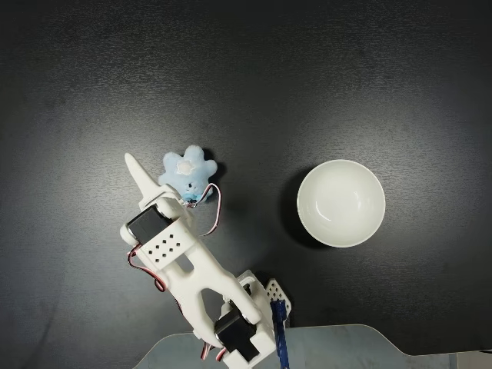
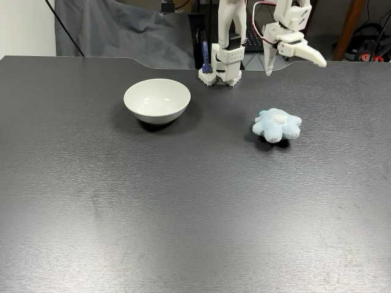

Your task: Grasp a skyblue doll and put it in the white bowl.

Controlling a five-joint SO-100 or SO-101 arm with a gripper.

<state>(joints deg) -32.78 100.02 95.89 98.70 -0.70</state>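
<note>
In the front-facing fixed view, the skyblue doll point(image 2: 277, 125) is the nearest thing on the dark surface point(image 2: 183, 213), lying flat to the right of centre with nothing touching it. It looks fluffy and squashy: a ring of rounded lobes around a paler white patch on top. By its looks it should be very light, soft enough to compress under the fingers, and not fragile or slippery, since the pile offers grip. A pinch across the whole body, or across two opposite lobes, seems the safest hold; a single lobe might slip out as it flattens. A small clip seems to sit at its lower edge in the top-down fixed view, though it is too small to judge as a handle.

Slightly farther back and to the left stands the white bowl point(image 2: 157, 101), glossy, smooth and with nothing in it, well apart from the doll.

Farthest back, the end effector point(image 2: 293, 64) hangs above the surface, behind the doll, its two fingers spread apart and holding nothing. In the top-down view the end effector point(image 1: 173, 183) overlaps the doll point(image 1: 188, 173) at its lower left, with the bowl point(image 1: 340, 203) away to the right.
</note>
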